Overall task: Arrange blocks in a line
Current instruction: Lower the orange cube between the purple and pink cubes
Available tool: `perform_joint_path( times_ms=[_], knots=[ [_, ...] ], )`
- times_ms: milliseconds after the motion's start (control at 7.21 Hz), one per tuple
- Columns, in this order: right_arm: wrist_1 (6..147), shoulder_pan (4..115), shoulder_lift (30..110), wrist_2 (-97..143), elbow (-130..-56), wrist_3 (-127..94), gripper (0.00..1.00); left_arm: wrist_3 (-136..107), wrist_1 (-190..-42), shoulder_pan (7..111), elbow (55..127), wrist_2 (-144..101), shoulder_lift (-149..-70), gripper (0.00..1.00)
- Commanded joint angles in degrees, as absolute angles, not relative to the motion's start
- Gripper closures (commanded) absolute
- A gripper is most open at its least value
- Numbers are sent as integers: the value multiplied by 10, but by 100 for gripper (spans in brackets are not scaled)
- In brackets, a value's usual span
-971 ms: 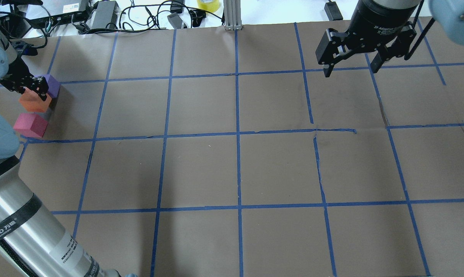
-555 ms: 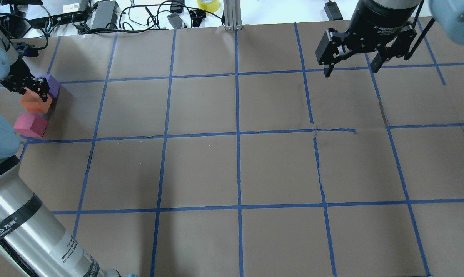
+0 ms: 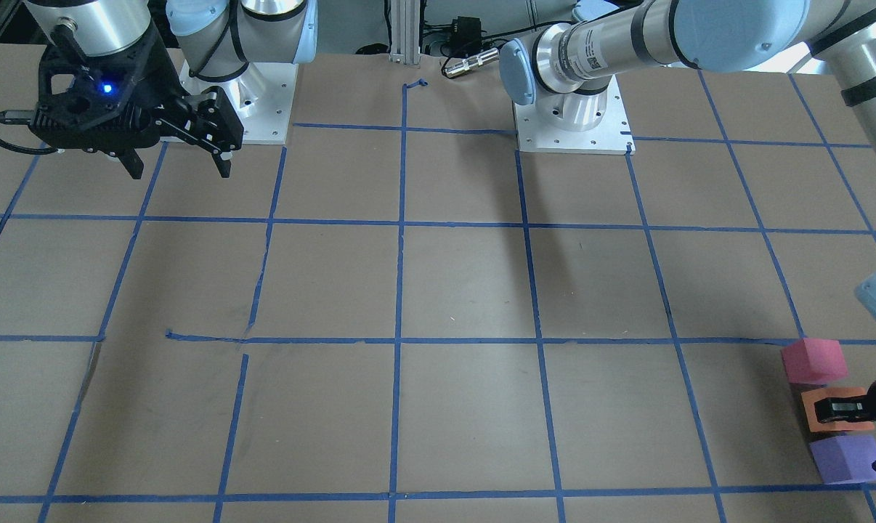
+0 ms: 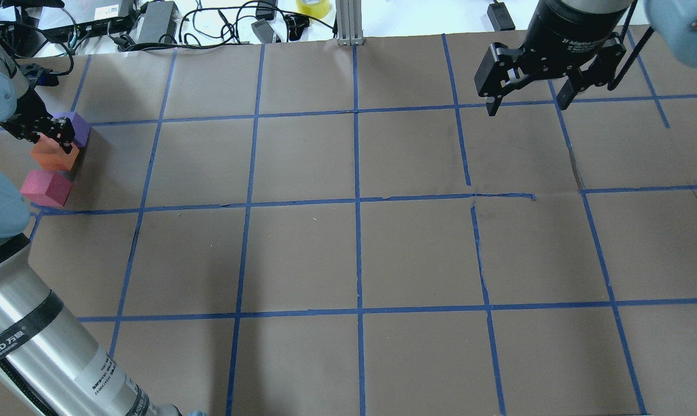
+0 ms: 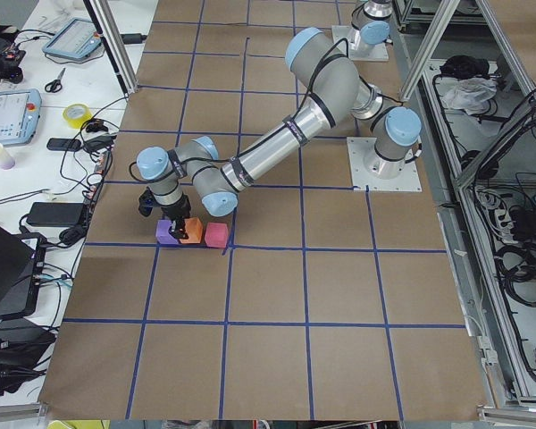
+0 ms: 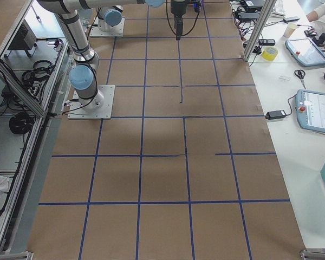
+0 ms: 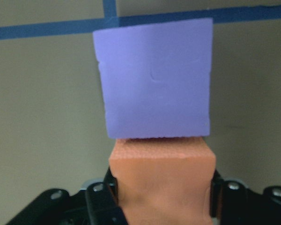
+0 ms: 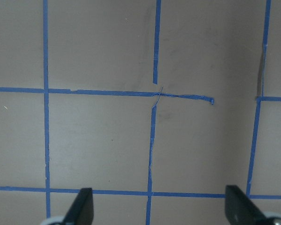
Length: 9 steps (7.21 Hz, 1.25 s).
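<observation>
Left gripper (image 7: 163, 197) is setting the middle block into the row

The left gripper is clamping the orange block (image 4: 52, 157) from both sides, pressing it down on the brown table (image 4: 302, 254) against the purple block (image 4: 78, 126), with the pinkish-red block (image 4: 45, 188) lying just beside it on the other side. The three cubes are sitting near the table's left edge, already forming a rough line, so the task looks nearly finished. What is probably remaining is letting go and perhaps straightening the pinkish-red one. The right gripper (image 4: 527, 104) is hovering well apart, jaws spread wide, holding nothing.
</observation>
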<state>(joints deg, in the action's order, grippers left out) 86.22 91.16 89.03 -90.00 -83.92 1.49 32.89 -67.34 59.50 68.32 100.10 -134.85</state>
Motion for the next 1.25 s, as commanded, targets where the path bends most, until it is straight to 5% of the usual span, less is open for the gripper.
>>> perform_joint_path(
  times_ms=[0, 139, 832, 971, 1110],
  knots=[
    [862, 911, 890, -900, -839, 15, 0, 329, -673, 595, 690, 1001, -1347, 100],
    [862, 911, 890, -900, -839, 15, 0, 330, -661, 595, 699, 1002, -1346, 89],
    [862, 911, 890, -900, -839, 15, 0, 330, -651, 595, 700, 1004, -1350, 81],
    [862, 911, 890, -900, -839, 15, 0, 330, -651, 594, 700, 1004, -1351, 49],
    [862, 911, 890, -900, -839, 15, 0, 330, -651, 595, 700, 1003, -1351, 1]
  ],
)
